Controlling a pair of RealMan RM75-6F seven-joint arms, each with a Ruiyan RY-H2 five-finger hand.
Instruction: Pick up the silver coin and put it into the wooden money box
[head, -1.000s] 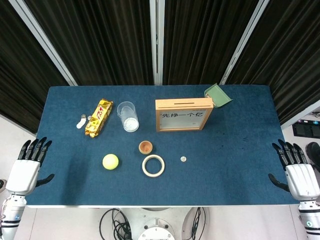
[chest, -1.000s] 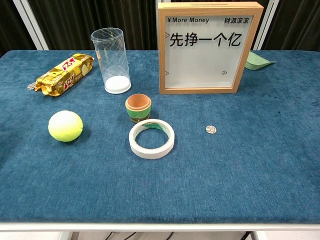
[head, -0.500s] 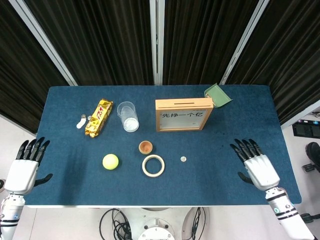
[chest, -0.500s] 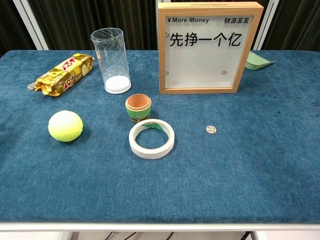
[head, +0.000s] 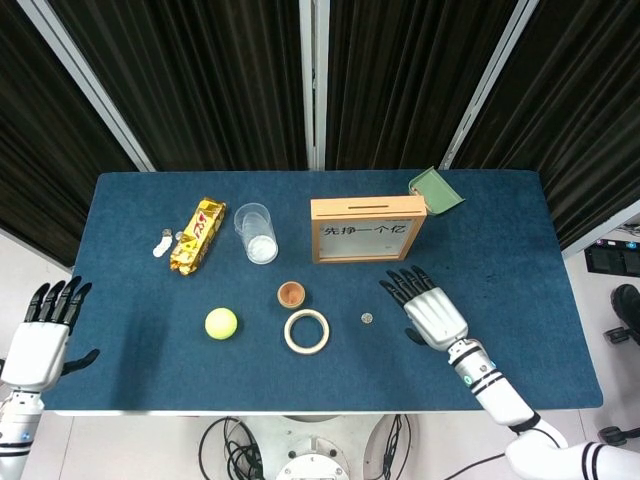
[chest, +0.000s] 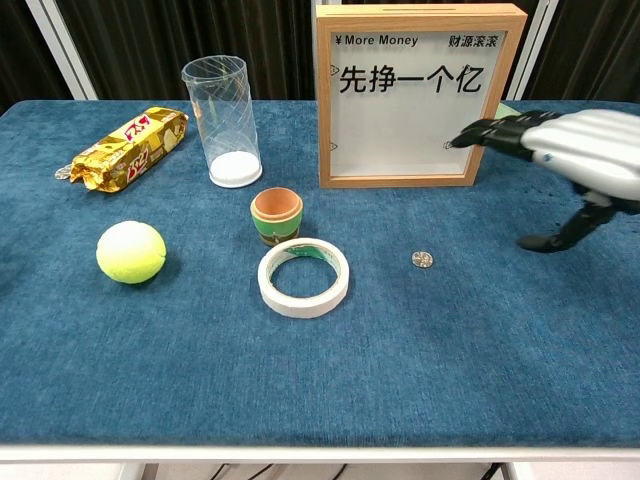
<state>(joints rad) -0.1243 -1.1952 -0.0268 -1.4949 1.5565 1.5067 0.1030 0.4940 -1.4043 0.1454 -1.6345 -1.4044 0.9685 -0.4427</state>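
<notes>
The small silver coin lies flat on the blue cloth, right of the tape ring. Behind it stands the wooden money box, a glass-fronted frame with a slot in its top edge. My right hand hovers over the table just right of the coin, fingers spread, holding nothing. Off the table's left front corner, my left hand is open and empty; the chest view does not show it.
A white tape ring, a small terracotta pot, a yellow tennis ball, a clear tumbler and a gold snack packet lie left of the coin. A green scoop sits behind the box.
My right hand has swept left from the table's right edge to just beside the coin and now shows in the chest view. The left hand has drifted slightly down and left.
</notes>
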